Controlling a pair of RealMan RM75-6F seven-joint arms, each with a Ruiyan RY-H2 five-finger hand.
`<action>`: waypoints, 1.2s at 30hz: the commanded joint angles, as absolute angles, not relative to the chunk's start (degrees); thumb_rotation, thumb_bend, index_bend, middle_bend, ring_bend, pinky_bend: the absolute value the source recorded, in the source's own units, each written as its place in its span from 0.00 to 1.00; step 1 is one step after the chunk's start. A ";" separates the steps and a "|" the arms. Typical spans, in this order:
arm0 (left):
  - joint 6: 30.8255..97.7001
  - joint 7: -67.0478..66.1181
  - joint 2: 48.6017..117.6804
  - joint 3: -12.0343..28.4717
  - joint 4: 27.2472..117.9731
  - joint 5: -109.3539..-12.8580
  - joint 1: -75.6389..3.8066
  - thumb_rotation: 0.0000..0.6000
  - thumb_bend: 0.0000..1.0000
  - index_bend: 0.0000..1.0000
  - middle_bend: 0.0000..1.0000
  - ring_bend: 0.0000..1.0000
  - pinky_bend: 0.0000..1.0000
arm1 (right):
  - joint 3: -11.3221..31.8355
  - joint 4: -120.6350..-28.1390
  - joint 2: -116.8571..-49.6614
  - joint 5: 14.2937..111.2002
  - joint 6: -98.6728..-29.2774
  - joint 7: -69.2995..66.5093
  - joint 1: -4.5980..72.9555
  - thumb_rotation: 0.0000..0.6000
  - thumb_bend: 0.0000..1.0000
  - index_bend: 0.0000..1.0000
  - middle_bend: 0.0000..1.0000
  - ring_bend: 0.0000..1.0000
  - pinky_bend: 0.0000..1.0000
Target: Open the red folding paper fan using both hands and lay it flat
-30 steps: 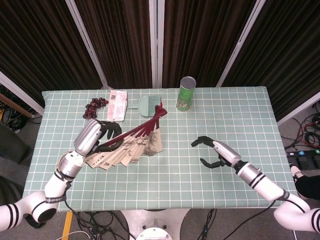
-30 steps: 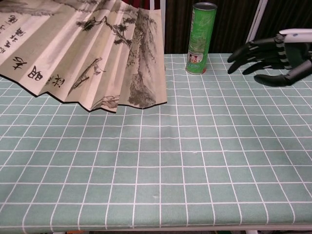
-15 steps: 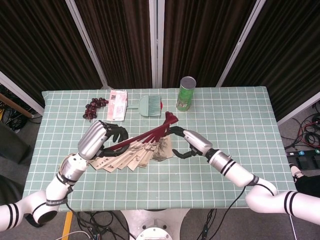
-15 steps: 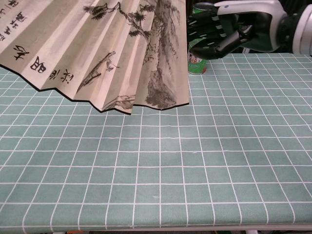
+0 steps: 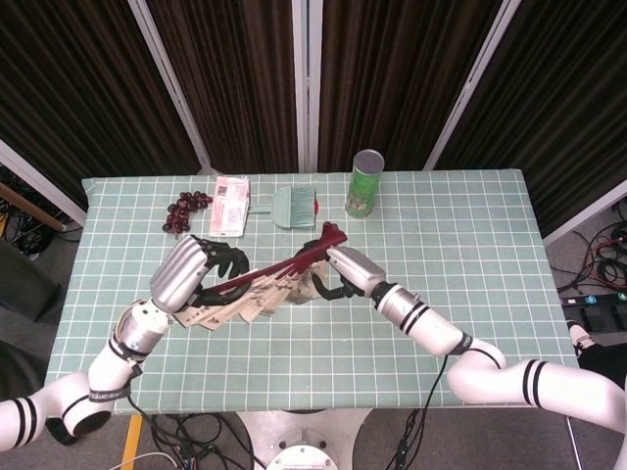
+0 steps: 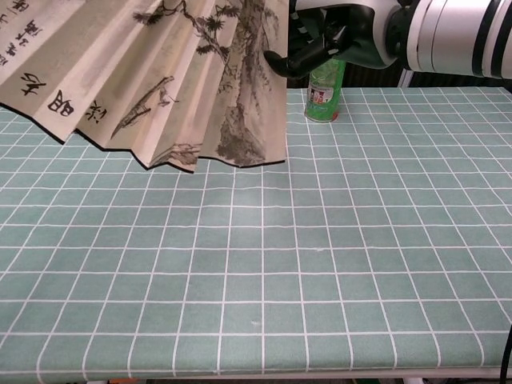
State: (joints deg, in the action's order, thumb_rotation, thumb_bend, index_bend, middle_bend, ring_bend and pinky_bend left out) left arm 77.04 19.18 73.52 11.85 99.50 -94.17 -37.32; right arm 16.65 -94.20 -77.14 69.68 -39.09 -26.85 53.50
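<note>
The red folding fan (image 5: 294,264) is held partly spread above the table, its dark red ribs on top and its beige painted paper (image 6: 168,72) hanging below. My left hand (image 5: 201,271) grips the ribs near the fan's left end; the chest view does not show this hand. My right hand (image 5: 338,271) is at the fan's right outer edge. In the chest view this right hand (image 6: 328,36) has its thumb across the front of the paper's edge and its fingers curled behind, pinching it.
A green can (image 5: 364,183) stands at the back, partly behind my right hand in the chest view (image 6: 324,94). A small green dustpan (image 5: 291,204), a pink packet (image 5: 231,206) and dark grapes (image 5: 186,209) lie along the back left of the green checked table (image 5: 470,245).
My right hand travelled from the table's right side to the fan's right edge and closed on it. The fan shifted slightly; the left hand kept its grip.
</note>
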 commanded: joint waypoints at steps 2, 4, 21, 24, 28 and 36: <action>78.20 16.81 74.30 10.68 96.40 -95.39 -36.54 1.00 0.38 0.60 0.72 0.73 0.86 | 16.23 -92.62 -78.44 67.72 -43.42 -20.09 52.96 1.00 0.67 0.62 0.29 0.12 0.12; 78.58 15.81 74.76 9.99 94.30 -95.92 -36.19 1.00 0.38 0.60 0.72 0.73 0.85 | 15.65 -92.21 -78.33 67.94 -45.61 -16.89 52.24 1.00 0.67 0.63 0.29 0.13 0.12; 86.99 -3.99 87.04 5.03 69.61 -107.53 -34.93 1.00 0.38 0.60 0.71 0.71 0.83 | 9.50 -82.44 -83.49 81.02 -69.90 1.64 42.46 1.00 0.66 0.64 0.30 0.13 0.02; 87.79 -7.33 89.41 4.40 65.08 -108.92 -35.10 1.00 0.38 0.60 0.70 0.70 0.82 | 8.83 -78.78 -86.15 83.45 -74.64 3.28 40.57 1.00 0.66 0.64 0.30 0.13 0.00; 86.66 -12.04 91.09 3.31 62.61 -109.45 -35.20 1.00 0.38 0.59 0.69 0.69 0.80 | 8.22 -73.28 -89.36 85.74 -79.36 5.76 38.54 1.00 0.63 0.63 0.30 0.12 0.00; 81.57 -20.75 91.07 2.08 65.84 -108.57 -35.77 1.00 0.38 0.56 0.64 0.65 0.74 | 6.13 -62.98 -95.19 89.46 -84.59 7.85 35.61 1.00 0.63 0.59 0.28 0.12 0.00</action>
State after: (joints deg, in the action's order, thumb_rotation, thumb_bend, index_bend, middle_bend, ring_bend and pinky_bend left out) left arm 83.04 -19.20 91.16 2.63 64.61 -108.86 -35.48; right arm 7.00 -65.38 -93.49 88.17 -83.20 7.27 36.69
